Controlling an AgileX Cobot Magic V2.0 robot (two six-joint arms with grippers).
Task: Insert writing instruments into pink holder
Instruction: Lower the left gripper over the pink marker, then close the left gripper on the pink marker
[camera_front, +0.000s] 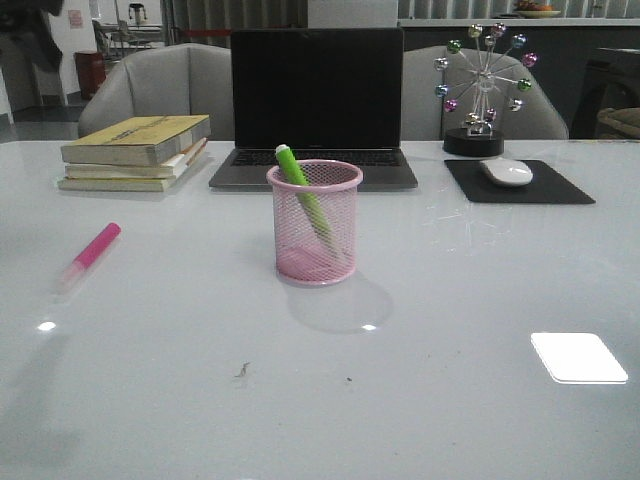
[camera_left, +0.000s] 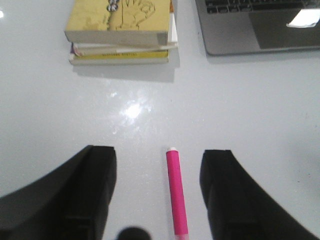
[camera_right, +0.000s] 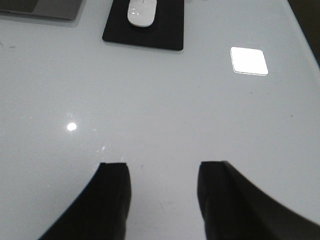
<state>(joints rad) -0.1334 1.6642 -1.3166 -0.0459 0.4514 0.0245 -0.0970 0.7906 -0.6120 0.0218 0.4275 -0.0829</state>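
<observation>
**A:** What did the desk (camera_front: 450, 400) look like at that moment?

**B:** The pink holder (camera_front: 314, 222) stood upright near the middle of the glossy white desk, in front of a laptop (camera_front: 316, 105). The green marker (camera_front: 305, 197) was already inside it, leaning, with one end poking above the rim on the left side. The pink marker (camera_front: 90, 253) lay flat on the desk, well to the left of the holder, nearer than a stack of books (camera_front: 136, 152).

**A:** And the arms?

**B:** The left gripper (camera_left: 159, 190) hovered over the pink marker (camera_left: 176, 192) with its jaws spread apart, one on each side, touching nothing. The right gripper (camera_right: 161, 192) was also released and held nothing, above bare desk nearer than a mouse (camera_right: 141, 12) on its black pad (camera_right: 145, 31).

**A:** What might have gone wrong from there?

**B:** The marker sat closer to the right-hand jaw than the left. Closing off-centre could have nudged the round barrel so it rolled or skidded on the slick surface. Its translucent cap end looked pale against the desk, so a grip there could have been misjudged, or the cap might have pulled loose. Later, the holder looked light and the green marker already leaned across its opening. A pink marker brought in at an angle could have struck that marker or the rim and tipped the cup.
</observation>
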